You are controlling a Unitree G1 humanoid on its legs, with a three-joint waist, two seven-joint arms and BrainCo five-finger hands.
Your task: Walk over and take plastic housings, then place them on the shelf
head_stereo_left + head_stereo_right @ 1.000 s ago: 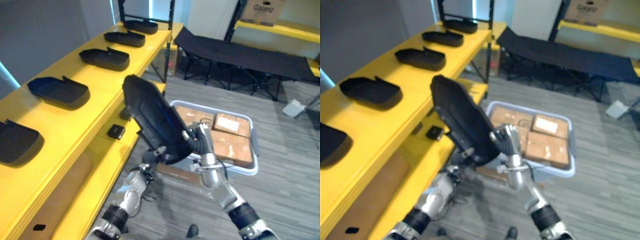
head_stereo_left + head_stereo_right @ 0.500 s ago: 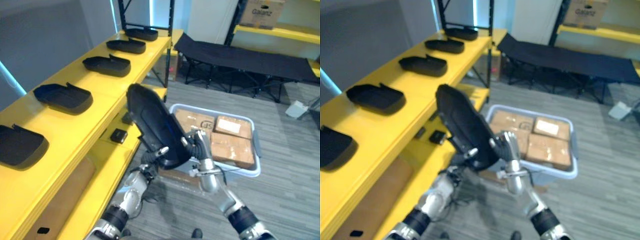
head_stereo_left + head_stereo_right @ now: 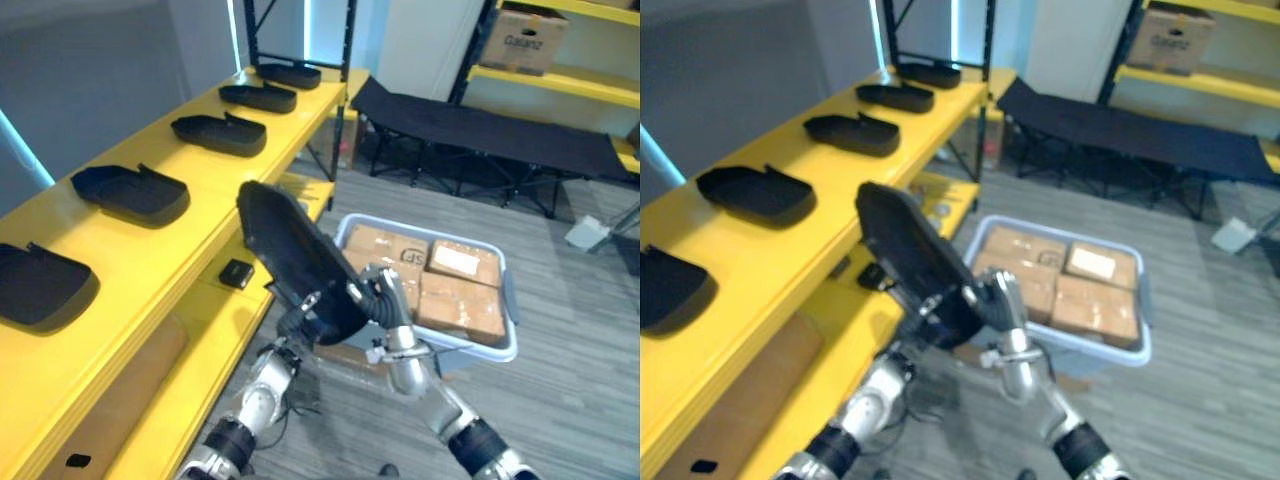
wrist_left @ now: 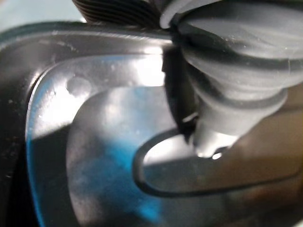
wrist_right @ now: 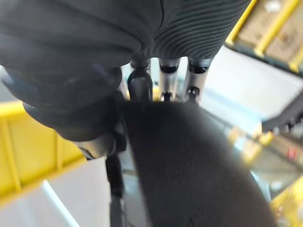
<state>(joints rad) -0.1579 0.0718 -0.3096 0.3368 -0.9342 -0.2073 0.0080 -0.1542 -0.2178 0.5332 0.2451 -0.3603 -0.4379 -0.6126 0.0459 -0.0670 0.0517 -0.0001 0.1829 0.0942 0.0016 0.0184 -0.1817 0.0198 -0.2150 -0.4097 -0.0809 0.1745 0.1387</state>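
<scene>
— Five black housings (image 3: 220, 133) sit in a row along the top board of the yellow shelf (image 3: 150, 250), each apart from the next. Where is the sixth?
— In the air, just beside the shelf's front edge. The held housing (image 3: 285, 255) is tilted, its upper end leaning toward the shelf.
— Who has it?
— Both. The left robot hand (image 3: 300, 320) grips its lower end, thumb pressed into the hollow inside. The right robot hand (image 3: 385, 300) has its fingers curled over the opposite edge.
— And around them?
— A grey bin (image 3: 508, 305) of cardboard boxes (image 3: 455, 290) stands on the floor, with a black cot (image 3: 480, 125) farther back. A small black object (image 3: 233, 272) lies on the lower shelf board.
</scene>
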